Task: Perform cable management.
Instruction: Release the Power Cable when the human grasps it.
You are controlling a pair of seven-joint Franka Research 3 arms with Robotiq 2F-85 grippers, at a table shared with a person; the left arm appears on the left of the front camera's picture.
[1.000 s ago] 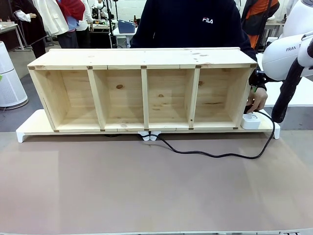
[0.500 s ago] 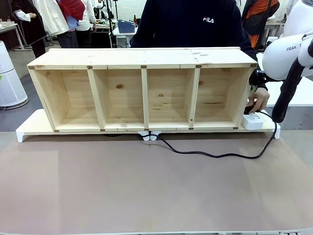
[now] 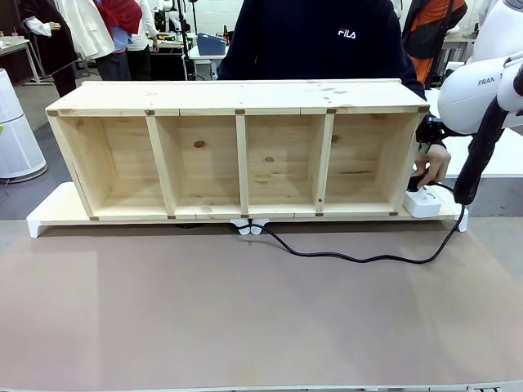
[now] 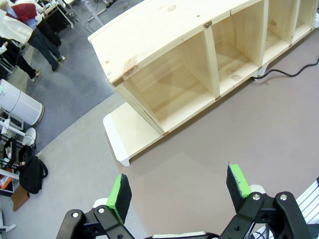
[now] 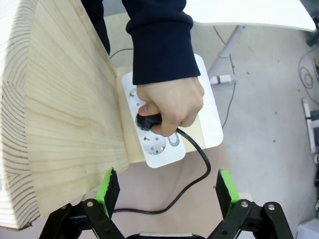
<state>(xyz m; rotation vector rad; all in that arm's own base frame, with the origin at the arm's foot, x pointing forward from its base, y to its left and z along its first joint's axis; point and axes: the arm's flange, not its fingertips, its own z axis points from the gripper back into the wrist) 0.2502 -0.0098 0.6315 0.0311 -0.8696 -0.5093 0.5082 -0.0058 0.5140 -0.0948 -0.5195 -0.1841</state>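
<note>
The cable [image 3: 359, 258] is a thin black cord. It runs from under the middle of the wooden shelf [image 3: 237, 155] across the mat and curves up to a white power strip [image 3: 422, 202] at the shelf's right end. A person's hand [image 5: 172, 107] grips the round black plug [image 5: 149, 120] at a socket of the power strip [image 5: 158, 148]. My right gripper [image 5: 167, 193] hovers open above that hand, nothing between its green pads [image 5: 108, 190]. My left gripper [image 4: 178, 186] is open high over the mat, off the shelf's [image 4: 189, 64] left end. A stretch of the cable [image 4: 294, 74] shows there too.
The shelf stands on a low white riser [image 3: 49, 214] along the table's far side, with the person behind it. My right arm [image 3: 478, 90] and its black hose hang at the right end. A brown mat [image 3: 245, 310] covers the near table.
The person's hand has nudged the plug and the power strip slightly to the right, and the cable's loop shifted a little. Both arms have stayed put.
</note>
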